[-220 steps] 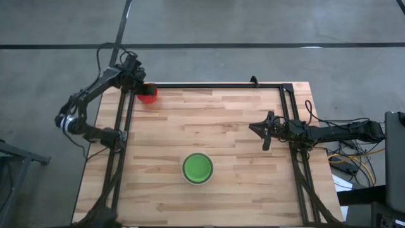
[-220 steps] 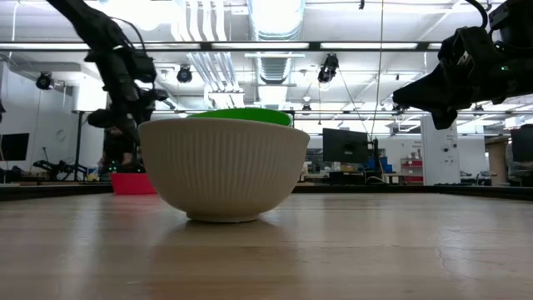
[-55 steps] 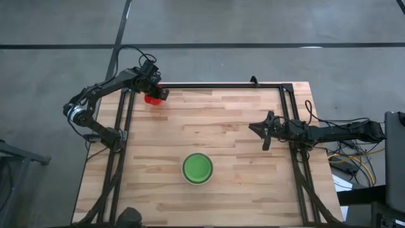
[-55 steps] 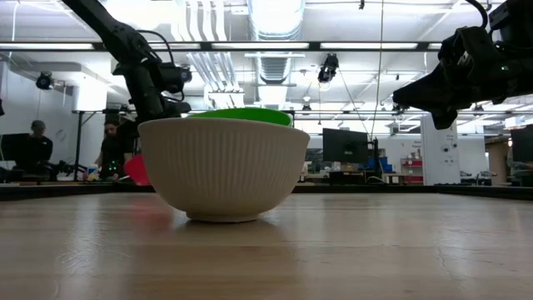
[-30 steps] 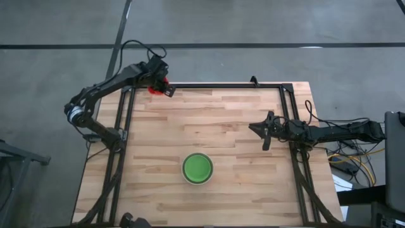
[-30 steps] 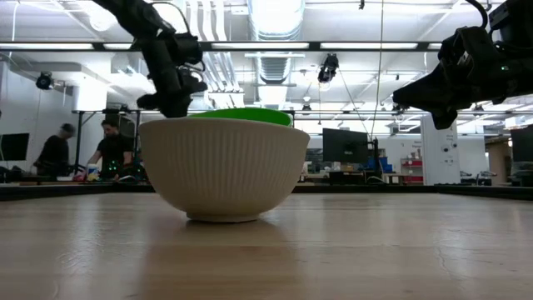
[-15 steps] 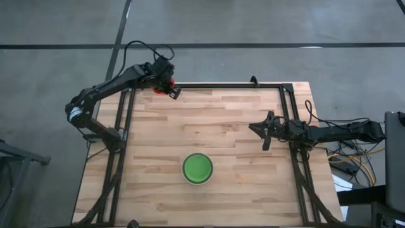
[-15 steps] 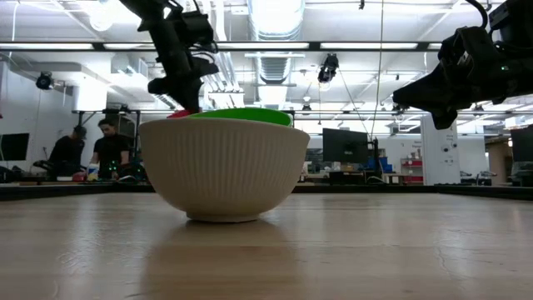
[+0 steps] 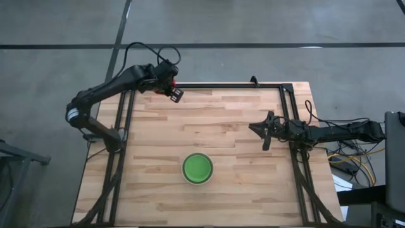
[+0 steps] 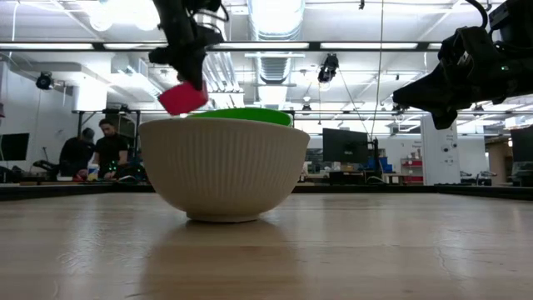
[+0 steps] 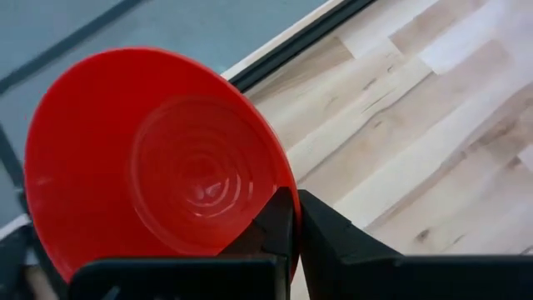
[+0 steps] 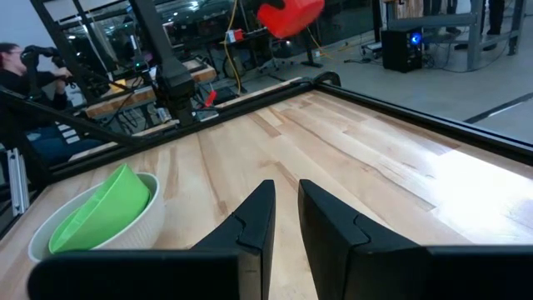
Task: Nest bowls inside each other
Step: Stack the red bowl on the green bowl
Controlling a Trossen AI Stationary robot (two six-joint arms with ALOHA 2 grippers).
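A ribbed whitish-grey bowl (image 10: pixel 223 171) stands on its base at the table's near middle, with a green bowl (image 9: pixel 197 168) nested in it, its rim a little tilted (image 12: pixel 100 208). My left gripper (image 9: pixel 173 90) hangs high over the far left corner, shut on the red bowl (image 10: pixel 183 97), which is well clear of the wood. My right gripper (image 9: pixel 261 130) waits level at the table's right side, its fingers (image 12: pixel 283 208) a small gap apart with nothing between them. My left gripper pinches the red bowl's rim (image 11: pixel 281 182), one finger inside the bowl and one outside its wall. The fingers slant down from the far left. The bowl is lifted clear and hangs tilted, its opening turned toward the wrist (image 11: pixel 166 158).
A black frame rail (image 9: pixel 221 85) runs along the far edge, and others run down the left and right sides. Bare wood lies between the far corner and the nested bowls. People sit in the room beyond (image 10: pixel 107 150). Cables lie off the right edge (image 9: pixel 354 158).
My left gripper has risen and swung toward the table's right along the far edge, rolling a little, still shut on the red bowl. The bowl has gone up with it and now shows above the whitish-grey bowl's rim in the low view.
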